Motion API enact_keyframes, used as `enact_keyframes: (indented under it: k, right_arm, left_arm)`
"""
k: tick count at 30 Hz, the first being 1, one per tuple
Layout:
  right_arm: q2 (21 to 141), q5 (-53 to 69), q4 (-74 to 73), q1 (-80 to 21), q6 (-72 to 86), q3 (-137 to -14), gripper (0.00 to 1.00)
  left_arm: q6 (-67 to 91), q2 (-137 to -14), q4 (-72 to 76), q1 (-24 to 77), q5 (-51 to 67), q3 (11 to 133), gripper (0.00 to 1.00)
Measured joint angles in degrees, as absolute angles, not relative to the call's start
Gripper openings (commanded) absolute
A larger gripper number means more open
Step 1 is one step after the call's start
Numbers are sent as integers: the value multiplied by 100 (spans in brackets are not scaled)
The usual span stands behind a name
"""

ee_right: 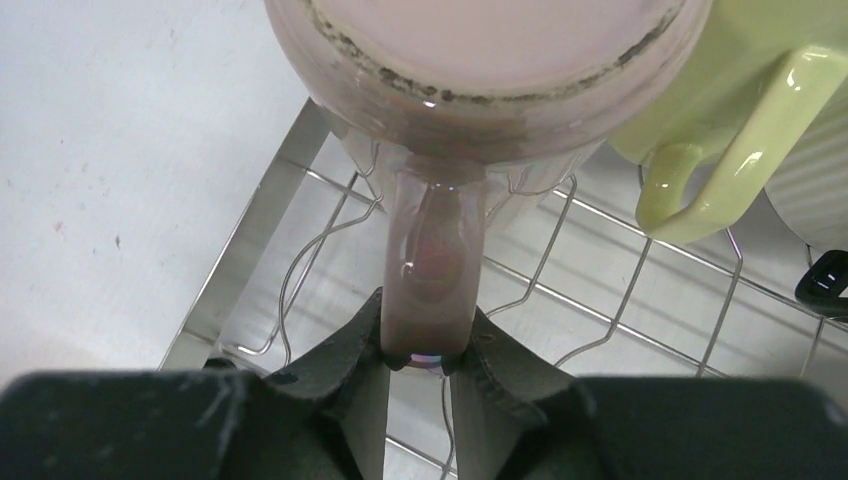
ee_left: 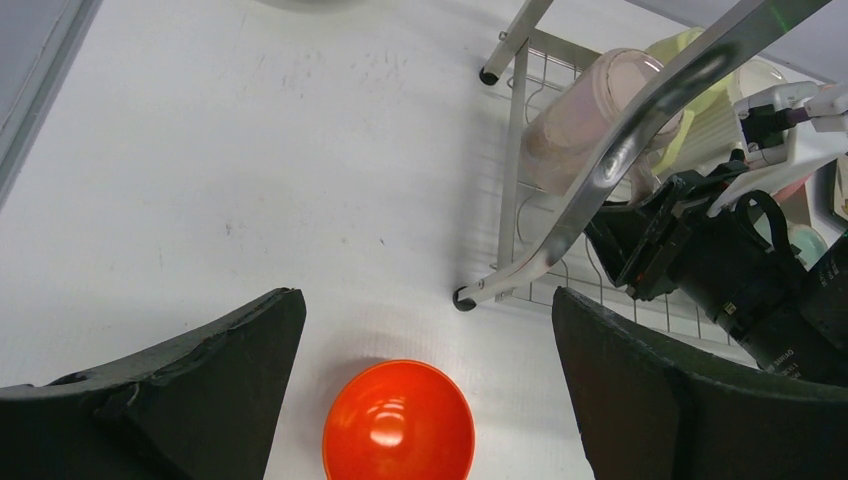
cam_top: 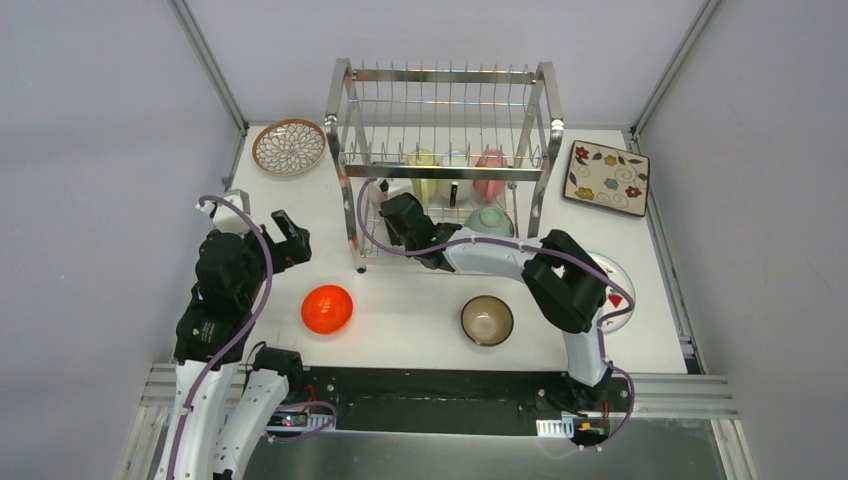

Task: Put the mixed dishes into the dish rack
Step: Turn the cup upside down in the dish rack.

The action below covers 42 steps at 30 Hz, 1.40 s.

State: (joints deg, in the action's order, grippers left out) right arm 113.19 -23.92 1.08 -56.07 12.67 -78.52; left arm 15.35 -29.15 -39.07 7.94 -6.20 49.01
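— Where's the right gripper (ee_right: 420, 352)?
— Pinching a pink cup (ee_right: 480, 60) by its handle, on the dish rack (ee_right: 235, 262)'s lower wires. The cup's body is cut off at the frame's upper edge.
— And the left gripper (ee_left: 425, 312)?
— Spread wide above the table, left of the orange bowl (ee_left: 398, 420), which is clipped at bottom centre.

There are 3 plates (cam_top: 288, 147), 3 bowls (cam_top: 327, 309), 4 cups (cam_top: 422, 168) and 1 rack (cam_top: 440, 75).
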Motion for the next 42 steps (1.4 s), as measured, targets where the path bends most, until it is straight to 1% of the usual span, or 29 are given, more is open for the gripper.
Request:
enact_keyframes:
  k: [14, 23, 28, 31, 34, 36, 38, 40, 42]
  right_arm:
    - [12031, -2991, 427, -5607, 1367, -8578, 16]
    - [12289, -3297, 486, -5566, 1369, -8866, 16]
    - [12490, -3430, 495, -5546, 1369, -9111, 19]
    - [12560, -3452, 502, -5516, 1363, -9205, 23]
    - [12582, -3459, 502, -5509, 1363, -9236, 30]
    - [12582, -3465, 502, -5509, 1361, -9233, 42]
    - [12582, -3468, 515, -5496, 1382, -9233, 48]
    - [12575, -3398, 517, -5470, 1409, -9214, 51]
    - [12521, -3308, 526, -5461, 1433, -9120, 51]
  left_arm:
    - [1533, -2906, -3948, 832, -746, 4901, 99]
    - [1533, -2906, -3951, 871, -760, 4901, 99]
    - [1533, -2897, -3951, 871, -764, 4901, 99]
    - [1531, -2875, -3953, 871, -766, 4901, 99]
    - [1531, -2873, -3953, 871, -766, 4901, 99]
    - [1529, -2873, -3955, 871, -770, 4901, 99]
    - [1527, -2873, -3955, 871, -788, 4901, 99]
    - [1518, -2873, -3955, 871, -805, 4901, 99]
    - [1514, -2873, -3957, 871, -812, 4901, 99]
